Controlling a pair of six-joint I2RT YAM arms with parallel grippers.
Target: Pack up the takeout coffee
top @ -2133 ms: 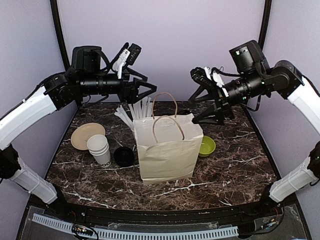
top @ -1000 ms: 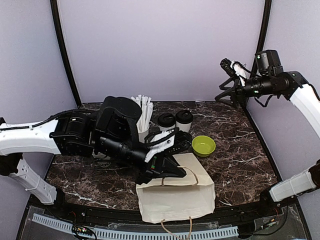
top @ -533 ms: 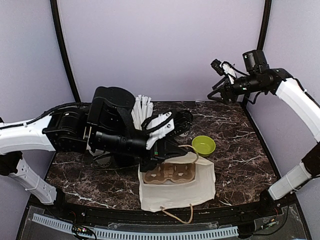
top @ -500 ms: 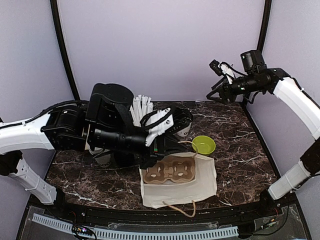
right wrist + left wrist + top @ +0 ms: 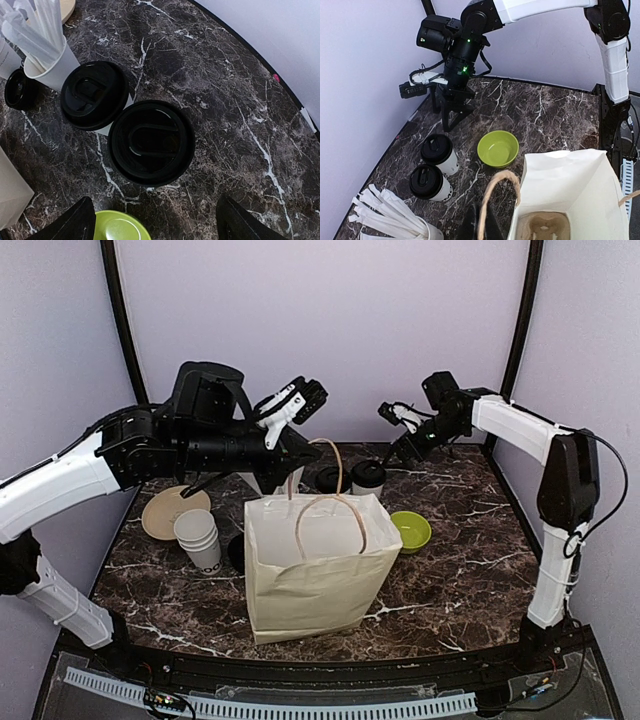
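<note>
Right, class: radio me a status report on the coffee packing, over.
Right gripper open above two lidded coffees, both standing on the table. Left gripper at the bag handle, grip unclear. Bag upright, carrier inside; straw cup crowds the cups.

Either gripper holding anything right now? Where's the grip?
Left gripper seems to pinch the paper bag by its rear handle. Right gripper open, empty.

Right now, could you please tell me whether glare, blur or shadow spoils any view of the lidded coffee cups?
Top external: even light, sharp, though the paper bag hides the lower part of the lidded cups. Left wrist: cups crisp; the bag handle close to the lens looks slightly soft. Right wrist: sharp, only a mild sheen on the black lids.
</note>
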